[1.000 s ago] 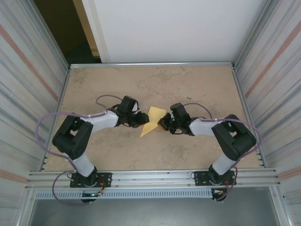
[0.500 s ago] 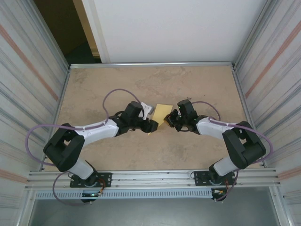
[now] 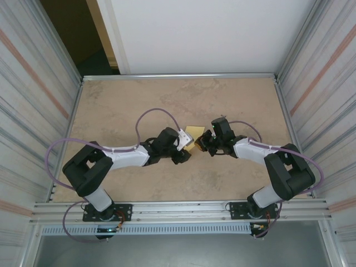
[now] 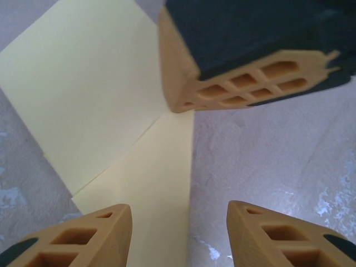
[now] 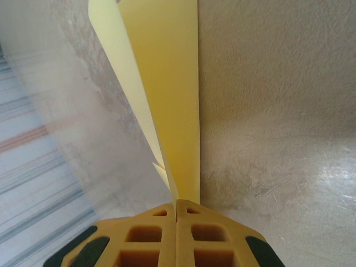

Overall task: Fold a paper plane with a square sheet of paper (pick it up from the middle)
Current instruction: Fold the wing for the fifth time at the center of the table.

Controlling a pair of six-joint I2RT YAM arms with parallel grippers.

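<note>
**Spotter:** What's around the work, and is anything in your way?

**Operator:** I've got striped walls close on both sides, a white back panel and an aluminium rail along the near edge. The mottled tan surface carries just the thin pale-yellow folded sheet of paper. It sits near the middle, between my two arms.

**Spotter:** The right gripper?

**Operator:** My right gripper has its tan fingers pressed together, pinching a narrow end of the sheet of paper. On its wrist camera the folded layers run away from the fingertips as a long strip.

**Spotter:** And the left?

**Operator:** My left gripper is spread and grips nothing. One fingertip hangs over the paper and the other over bare surface, with a folded edge running between them. I can't tell whether either tip touches. A right-gripper finger sits just opposite, where two paper layers meet.

**Spotter:** Room to move?

**Operator:** It's tight between the two grippers. I see open surface toward the back panel and out to either side, up to the walls.
</note>
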